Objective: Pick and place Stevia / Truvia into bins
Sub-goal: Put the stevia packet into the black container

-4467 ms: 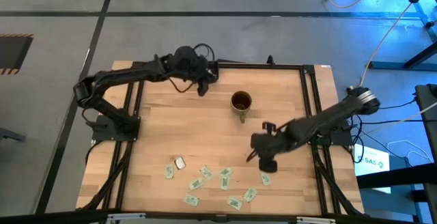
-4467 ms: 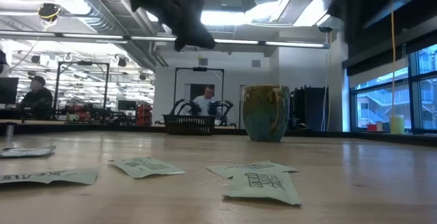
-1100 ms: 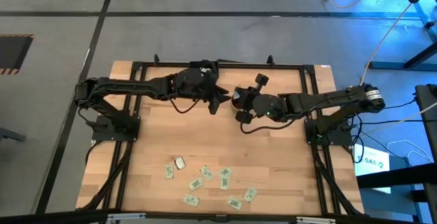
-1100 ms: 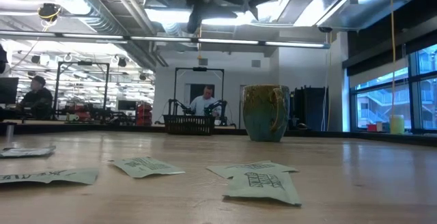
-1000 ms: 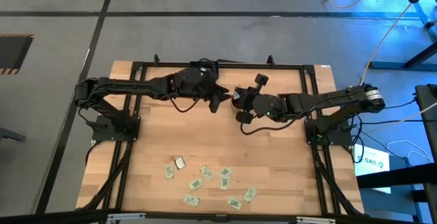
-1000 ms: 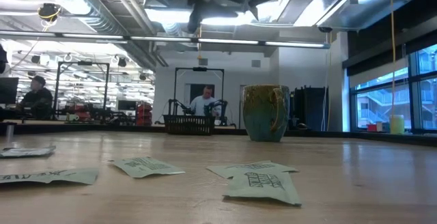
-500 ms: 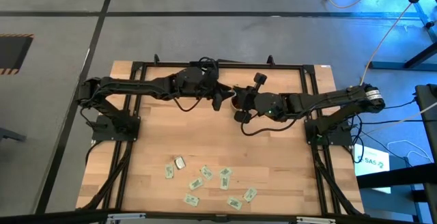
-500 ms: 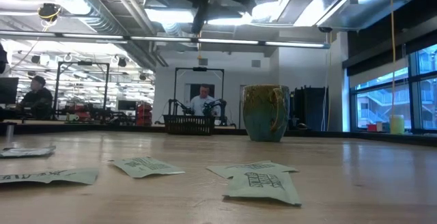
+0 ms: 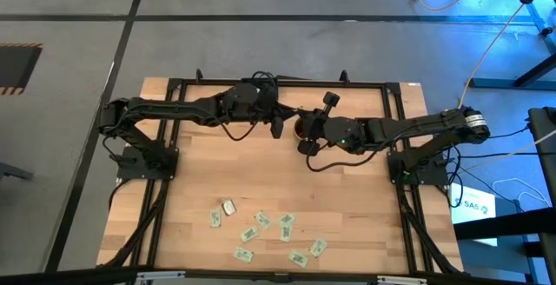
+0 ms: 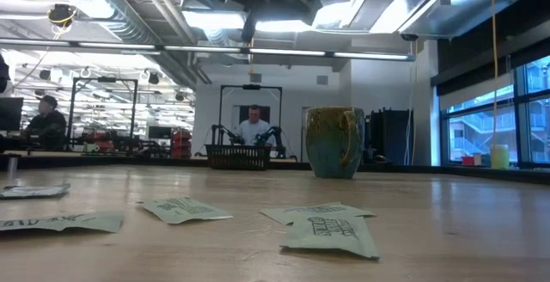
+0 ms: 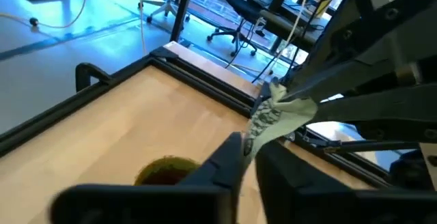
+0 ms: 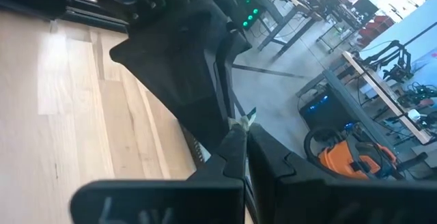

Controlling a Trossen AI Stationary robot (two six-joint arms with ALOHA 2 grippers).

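One Stevia sachet [image 11: 273, 111], white with green print and crumpled, hangs in the air between my two grippers, over the brown-gold mug [image 11: 164, 171]. My left gripper [image 11: 251, 152] and my right gripper [image 12: 244, 132] meet tip to tip above the mug [image 9: 300, 130], both shut on this sachet. Several more sachets [image 9: 261, 233] lie flat on the wood near the table's near edge. The mug [image 10: 333, 141] stands upright on the table toward its far side. My left gripper pinches one end of the sachet [image 11: 258, 135] between its two fingers, coming level from the table's left. The sachet is lifted clear, above the mug. My right gripper pinches the sachet's other end [image 11: 292, 105] between its two fingertips, coming level from the table's right. Only a small corner [image 12: 243, 119] sticks out past its fingers.
A black frame [image 9: 174, 172] runs along the table's left, far and right sides. Bare wood [image 9: 278, 176] lies between the mug and the loose sachets. In the low view a dark basket [image 10: 238, 156] shows beyond the far edge, with people in the room behind.
My left gripper has moved a little toward the table's right, up to my right gripper's tips above the mug, and has shut on the sachet that my right gripper holds. My right gripper has lifted the sachet from near the table's near edge to above the mug.
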